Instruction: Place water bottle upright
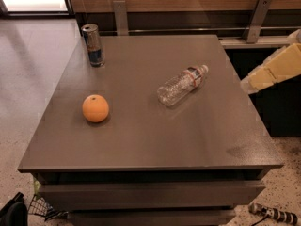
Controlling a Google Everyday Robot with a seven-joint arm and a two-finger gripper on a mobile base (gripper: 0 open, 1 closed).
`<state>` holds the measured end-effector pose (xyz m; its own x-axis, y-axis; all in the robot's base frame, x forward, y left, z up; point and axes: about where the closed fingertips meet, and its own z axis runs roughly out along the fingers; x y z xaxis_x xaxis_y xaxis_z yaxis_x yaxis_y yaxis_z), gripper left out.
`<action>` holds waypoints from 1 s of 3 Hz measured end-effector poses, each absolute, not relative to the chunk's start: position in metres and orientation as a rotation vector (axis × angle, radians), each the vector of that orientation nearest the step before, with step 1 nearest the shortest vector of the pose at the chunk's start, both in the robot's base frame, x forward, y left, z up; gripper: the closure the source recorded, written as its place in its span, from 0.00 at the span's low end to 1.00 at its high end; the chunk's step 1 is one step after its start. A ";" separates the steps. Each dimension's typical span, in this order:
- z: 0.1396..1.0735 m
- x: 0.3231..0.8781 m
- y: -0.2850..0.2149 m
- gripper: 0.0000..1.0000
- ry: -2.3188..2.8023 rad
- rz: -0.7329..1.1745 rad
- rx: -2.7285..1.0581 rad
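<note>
The water bottle lies on its side on the grey table, right of centre. It is clear and ribbed, with a red-and-white label band, and its white cap points to the back right. My gripper comes in from the right edge of the view on a cream arm. It hangs beyond the table's right edge, to the right of the bottle's cap and apart from it. It holds nothing that I can see.
An orange sits on the left part of the table. A slim silver-and-blue can stands upright at the back left corner. A wooden wall with metal brackets runs behind the table. A cable lies on the floor at the lower right.
</note>
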<state>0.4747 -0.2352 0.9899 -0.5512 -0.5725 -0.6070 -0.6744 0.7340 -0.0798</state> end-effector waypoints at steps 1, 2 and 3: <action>0.998 0.508 -0.245 0.00 2.337 0.319 -0.762; 1.005 0.531 -0.251 0.00 2.359 0.354 -0.618; 1.005 0.531 -0.250 0.00 2.371 0.367 -0.592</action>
<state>0.5315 -0.2502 1.0046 -0.6809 -0.3179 -0.6598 -0.5024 0.8582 0.1050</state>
